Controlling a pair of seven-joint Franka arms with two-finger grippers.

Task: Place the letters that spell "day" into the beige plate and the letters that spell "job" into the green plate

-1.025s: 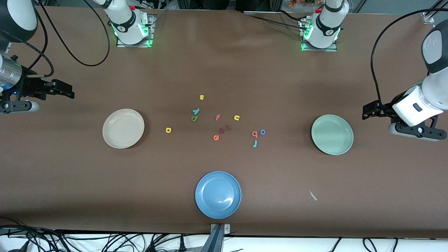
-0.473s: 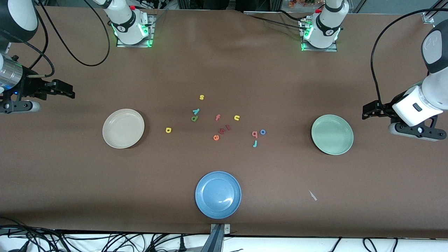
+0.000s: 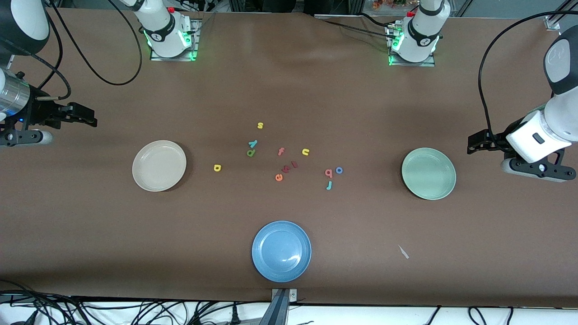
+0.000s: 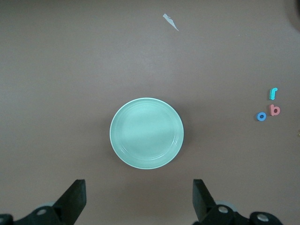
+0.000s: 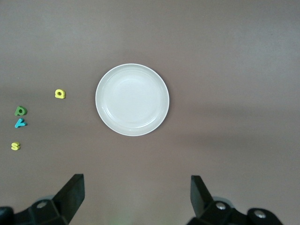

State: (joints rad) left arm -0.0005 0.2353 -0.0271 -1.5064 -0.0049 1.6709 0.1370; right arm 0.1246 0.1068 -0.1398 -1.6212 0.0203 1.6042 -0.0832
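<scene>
On the plain brown table (image 3: 289,90) sit a cream-beige plate (image 3: 159,165), a mint-green plate (image 3: 428,174) and a blue plate (image 3: 281,251). The letters are green "d" (image 3: 251,153), yellow "a" (image 3: 217,168), teal "y" (image 3: 253,143), teal "j" (image 3: 329,185), blue "o" (image 3: 339,170) and pinkish-red "b" (image 3: 328,172).

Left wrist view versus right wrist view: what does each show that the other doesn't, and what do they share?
Only the left wrist view shows the green plate, the teal j, blue o, pinkish-red b and a pale scrap. Only the right wrist view shows the beige plate, the yellow a, green d, teal y and yellow s. Both show the brown table and their own open gripper: left gripper, right gripper, each over bare table beside its plate.
</scene>
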